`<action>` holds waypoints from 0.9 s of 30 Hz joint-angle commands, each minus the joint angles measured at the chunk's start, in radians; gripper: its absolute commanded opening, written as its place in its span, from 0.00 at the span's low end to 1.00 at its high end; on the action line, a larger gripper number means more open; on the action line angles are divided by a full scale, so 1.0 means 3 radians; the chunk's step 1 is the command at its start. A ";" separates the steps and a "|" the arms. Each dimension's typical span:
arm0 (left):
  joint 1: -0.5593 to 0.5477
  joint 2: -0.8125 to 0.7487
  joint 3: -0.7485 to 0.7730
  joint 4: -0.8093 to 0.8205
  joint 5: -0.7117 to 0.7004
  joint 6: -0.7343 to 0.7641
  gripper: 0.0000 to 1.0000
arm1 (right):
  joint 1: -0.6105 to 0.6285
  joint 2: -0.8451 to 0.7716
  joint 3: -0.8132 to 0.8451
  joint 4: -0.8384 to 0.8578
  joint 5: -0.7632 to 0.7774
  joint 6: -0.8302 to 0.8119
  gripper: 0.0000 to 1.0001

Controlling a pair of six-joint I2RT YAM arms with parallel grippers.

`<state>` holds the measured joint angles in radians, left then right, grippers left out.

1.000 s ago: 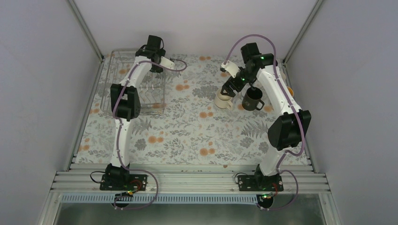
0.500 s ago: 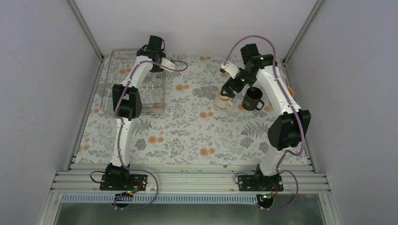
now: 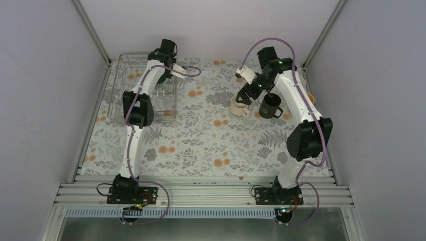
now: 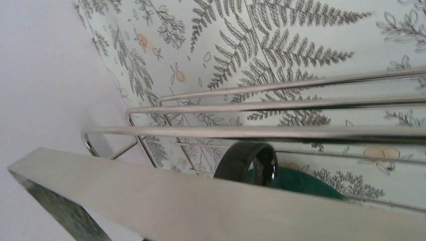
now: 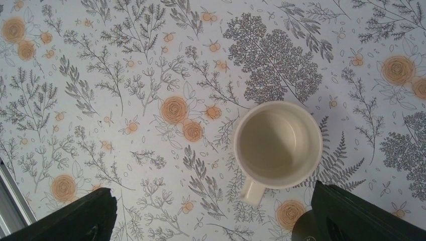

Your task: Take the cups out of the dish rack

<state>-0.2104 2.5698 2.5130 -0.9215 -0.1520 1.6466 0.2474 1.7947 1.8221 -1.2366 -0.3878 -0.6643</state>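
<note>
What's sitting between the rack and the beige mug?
Nothing: from the top view, only bare flowery tablecloth lies between the rack and the beige mug.

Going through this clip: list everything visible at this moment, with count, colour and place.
Dish rack: one, silvery wire, far left of the table.
Green mug: one, dark green with a dark handle, inside the rack.
Cream mug: one, cream, upright on the cloth, just right of centre.
Dark mug: one, looks black, upright just right of the cream mug.
Orange-tinted thing: one, mostly hidden behind the right arm, at the table's right edge.
Tablecloth: one, pale with orange flowers and grey ferns.
Left fingers: down in the rack by the green mug; open or shut unclear.
Right fingers: black, open, above the cream mug.
</note>
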 commanded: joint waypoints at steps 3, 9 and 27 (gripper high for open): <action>0.0043 0.0172 0.0084 -0.0436 -0.0072 -0.0148 0.13 | -0.0014 -0.0105 0.0137 -0.0062 -0.0073 0.0007 1.00; 0.0155 0.0087 0.0080 -0.0202 -0.0196 -0.0301 0.02 | -0.0011 -0.0162 0.0188 -0.0092 -0.0094 0.0043 1.00; 0.0356 -0.0994 0.0031 0.0406 0.0349 -0.1250 0.02 | 0.0010 -0.0115 0.0493 -0.0158 -0.0712 0.0069 1.00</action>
<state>-0.0963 2.4191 2.4908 -0.9108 -0.1223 1.3911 0.2474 1.7706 1.9404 -1.2655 -0.5064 -0.6468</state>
